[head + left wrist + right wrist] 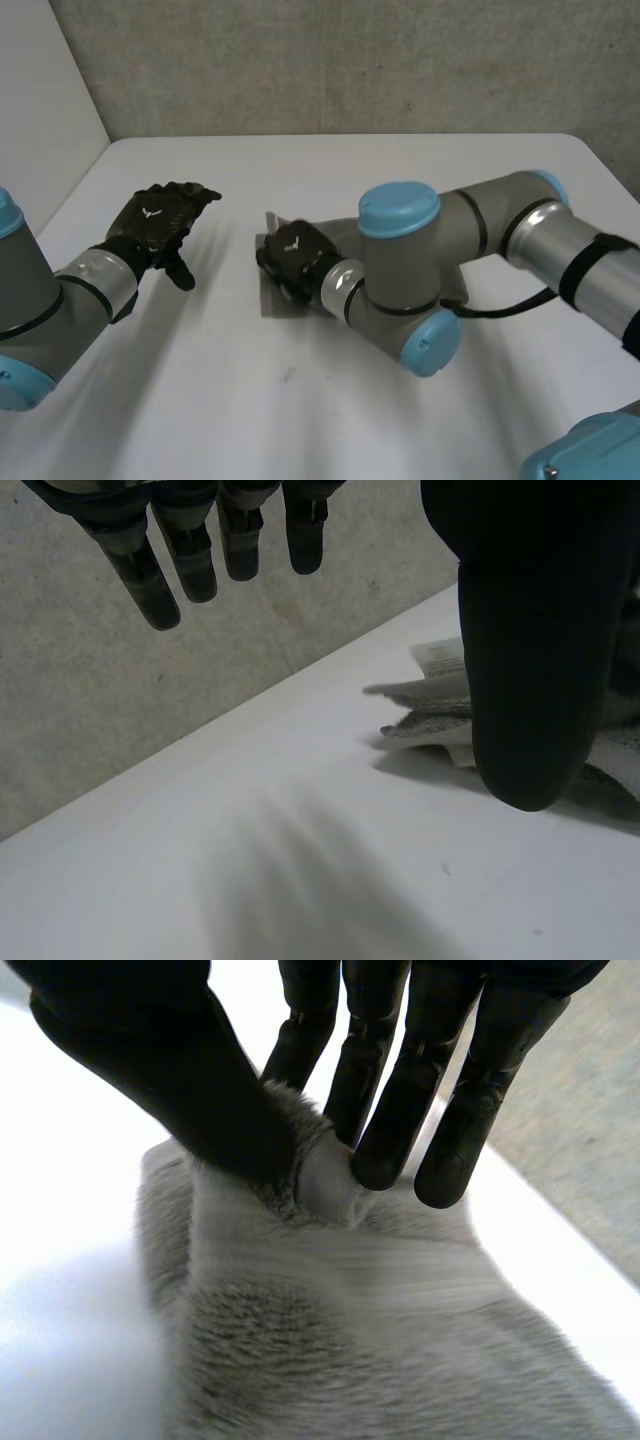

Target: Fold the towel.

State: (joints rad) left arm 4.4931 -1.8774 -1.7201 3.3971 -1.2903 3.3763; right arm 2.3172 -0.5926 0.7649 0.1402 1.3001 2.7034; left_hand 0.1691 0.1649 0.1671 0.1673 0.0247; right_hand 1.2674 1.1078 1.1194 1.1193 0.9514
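The grey towel (272,298) is lying around the middle of the counter (300,410), and the right hand (230,1110) is pinching a small tuck of its pile between thumb and fingers. The left hand (155,225) is hovering relaxed and empty nearer the counter's left edge, apart from the cloth. My worry: that pinch is looking shallow, so the fabric could be slipping out mid-lift, or only one layer is getting dragged and the fold is going crooked.

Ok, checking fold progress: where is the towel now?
Head view: the towel lies centrally on the table, pinched by the right hand; the open left hand is apart on its left.
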